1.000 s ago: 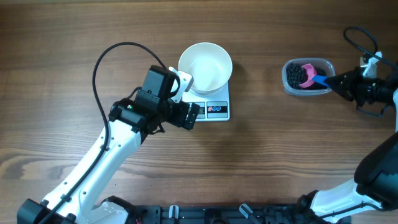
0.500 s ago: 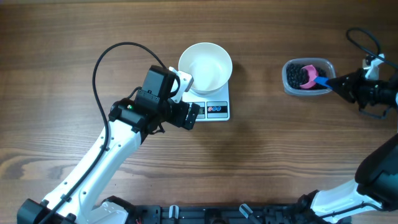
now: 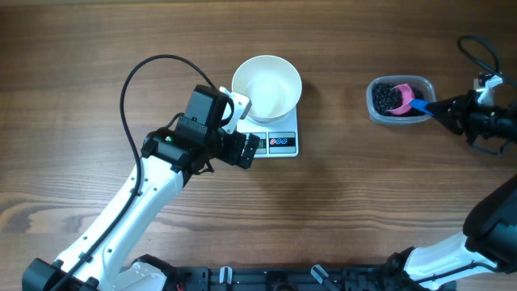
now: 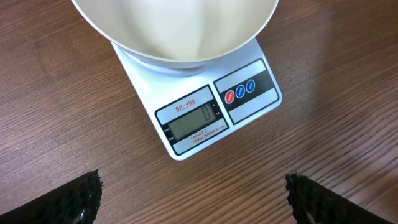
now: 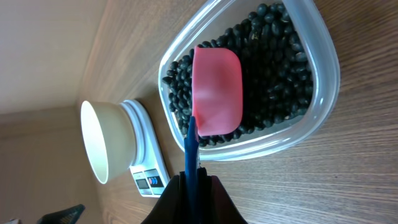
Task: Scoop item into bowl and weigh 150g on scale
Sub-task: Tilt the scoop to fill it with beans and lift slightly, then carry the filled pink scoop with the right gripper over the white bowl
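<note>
Scoop [image 5: 216,90] had edged back slightly over the beans [image 5: 273,68], my right gripper [image 5: 191,180] clenched on its handle; left gripper [image 4: 193,199] spread wide, bowl [image 3: 266,87] empty, nothing weighed.

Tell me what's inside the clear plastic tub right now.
A heap of black beans fills the tub, with the pink scoop resting on them, its blue handle pinched by the right gripper. The beans beneath the scoop, and the tub's floor, are covered.
</note>
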Controlling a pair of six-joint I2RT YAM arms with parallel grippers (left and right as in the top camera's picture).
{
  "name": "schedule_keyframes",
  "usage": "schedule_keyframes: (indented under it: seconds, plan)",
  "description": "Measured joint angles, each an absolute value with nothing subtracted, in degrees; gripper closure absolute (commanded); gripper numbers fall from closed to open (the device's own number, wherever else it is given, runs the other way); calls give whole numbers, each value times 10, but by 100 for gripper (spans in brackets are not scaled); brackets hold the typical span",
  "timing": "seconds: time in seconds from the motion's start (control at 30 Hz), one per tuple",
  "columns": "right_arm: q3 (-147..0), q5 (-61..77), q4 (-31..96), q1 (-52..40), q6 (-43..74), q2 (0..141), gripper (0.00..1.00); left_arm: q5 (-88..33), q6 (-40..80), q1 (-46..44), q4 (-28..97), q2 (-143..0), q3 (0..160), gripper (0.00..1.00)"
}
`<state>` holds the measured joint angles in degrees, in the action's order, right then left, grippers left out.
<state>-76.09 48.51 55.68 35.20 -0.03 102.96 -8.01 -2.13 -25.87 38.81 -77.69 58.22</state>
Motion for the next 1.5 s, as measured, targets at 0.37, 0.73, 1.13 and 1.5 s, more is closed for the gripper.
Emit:
schedule_keyframes:
  seconds: [0.37, 0.73, 1.13, 1.5]
  plan:
    - [-761, 525, 561, 373, -2, 1030, 96, -80, -21, -259, 388, -777, 582, 0]
    - [-761, 556, 572, 399, -13, 1030, 96, -80, -21, -259, 388, -777, 582, 0]
    - [-761, 634, 579, 415, -16, 1030, 96, -80, -21, -259, 388, -777, 582, 0]
    - [-761, 757, 583, 411, -14, 1030, 96, -80, -21, -259, 388, -777, 582, 0]
